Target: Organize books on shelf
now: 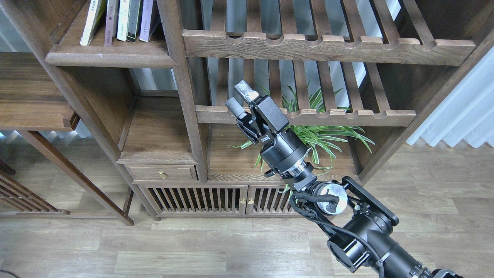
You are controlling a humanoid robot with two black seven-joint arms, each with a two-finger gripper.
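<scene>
Several books (122, 19) stand upright at the top left on the shelf (110, 58), a solid dark-brown board with a rounded front edge. The leftmost, a yellow-green book with white edges (88, 21), leans right against a pale greyish-purple spine (111, 19). No red book with photos is in view. My right gripper (239, 97) is open and empty, pointing up and left in front of the lower slatted rack (339, 115). It is well to the right of and below the books. My left gripper is out of view.
An upper slatted rack (328, 48) spans the top right. A green leafy plant (328, 133) sits under the lower rack, behind my wrist. A vertical post (185, 100) separates the racks from an open compartment (156, 131). Below it are a drawer (162, 173) and slatted cabinet doors (193, 199).
</scene>
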